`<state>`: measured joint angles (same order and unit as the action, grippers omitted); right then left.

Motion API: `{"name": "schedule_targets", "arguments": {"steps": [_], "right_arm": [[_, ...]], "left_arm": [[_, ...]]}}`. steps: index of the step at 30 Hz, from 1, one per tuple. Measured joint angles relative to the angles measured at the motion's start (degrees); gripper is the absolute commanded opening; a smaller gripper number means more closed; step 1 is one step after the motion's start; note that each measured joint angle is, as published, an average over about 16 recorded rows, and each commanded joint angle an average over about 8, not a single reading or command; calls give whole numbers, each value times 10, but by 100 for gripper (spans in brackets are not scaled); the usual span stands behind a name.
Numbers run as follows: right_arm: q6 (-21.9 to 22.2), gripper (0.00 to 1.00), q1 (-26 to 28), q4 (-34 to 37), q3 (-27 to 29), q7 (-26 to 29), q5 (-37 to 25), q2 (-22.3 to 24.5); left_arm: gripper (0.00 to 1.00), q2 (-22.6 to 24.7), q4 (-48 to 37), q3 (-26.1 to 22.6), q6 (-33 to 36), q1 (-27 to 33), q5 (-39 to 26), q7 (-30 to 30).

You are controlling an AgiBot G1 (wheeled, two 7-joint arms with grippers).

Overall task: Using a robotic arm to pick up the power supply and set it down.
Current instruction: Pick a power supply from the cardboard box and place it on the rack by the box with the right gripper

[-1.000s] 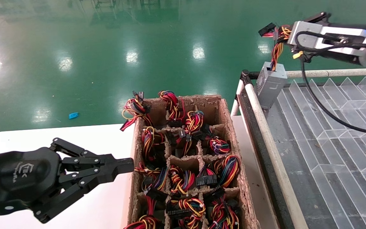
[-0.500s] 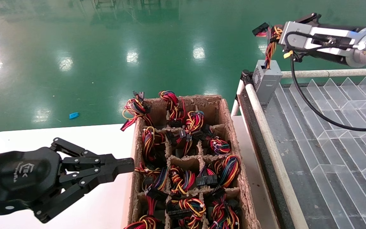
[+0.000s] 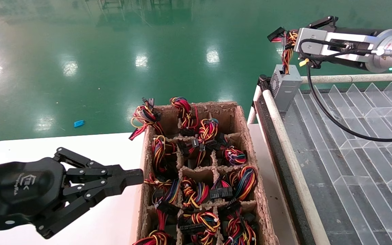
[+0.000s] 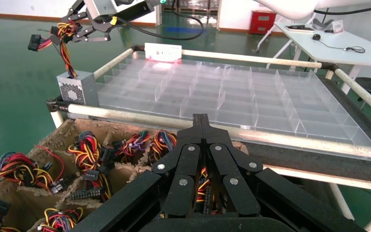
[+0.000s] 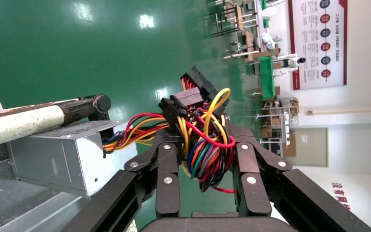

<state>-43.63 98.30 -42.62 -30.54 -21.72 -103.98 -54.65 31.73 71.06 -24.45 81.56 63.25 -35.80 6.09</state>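
In the right wrist view the grip itself is shown most closely: the right gripper [image 5: 204,145] is closed around the wire bundle [image 5: 206,145] of the power supply [image 5: 60,157], with the black plugs [image 5: 186,99] standing out past its fingertips. From the bundle, red, yellow and orange wires run down into the grey metal box, which sits below and ahead of the fingers, against a white rail [image 5: 24,123] with a black end joint.

From the head view the wider setting is seen. The right gripper [image 3: 286,37] is held out at the far right, its silver-grey wrist block [image 3: 313,44] and white forearm [image 3: 385,54] lying almost level, and the power supply [image 3: 286,85] is seen directly beneath the fingers at the far corner of a clear divided tray [image 3: 359,136]. Whether the box rests on that corner or hangs just above it cannot be told. A black cable [image 3: 322,105] loops down from the wrist across the tray.

In the left wrist view the vent grille of the power supply [image 4: 72,89] is shown facing outward, a detail hidden from the right wrist camera, with the right gripper [image 4: 67,34] above it.

The left gripper [image 3: 133,177] is parked well above the white table [image 3: 107,217], fingers pressed together, its tip just beside the pulp-cardboard divider tray [image 3: 247,136], whose cells are filled with other wire bundles.
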Motion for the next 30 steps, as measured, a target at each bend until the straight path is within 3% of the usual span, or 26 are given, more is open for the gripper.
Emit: {"name": "schedule_targets", "arguments": {"steps": [17,30], "right_arm": [[-15,100,-6,-24,3,12,11,8],[-23,100,-17,-51,37,-4,76,25]], "left_arm": [[0,0,0,0,0,0,0,0],[0,0,0,0,0,0,0,0]]}}
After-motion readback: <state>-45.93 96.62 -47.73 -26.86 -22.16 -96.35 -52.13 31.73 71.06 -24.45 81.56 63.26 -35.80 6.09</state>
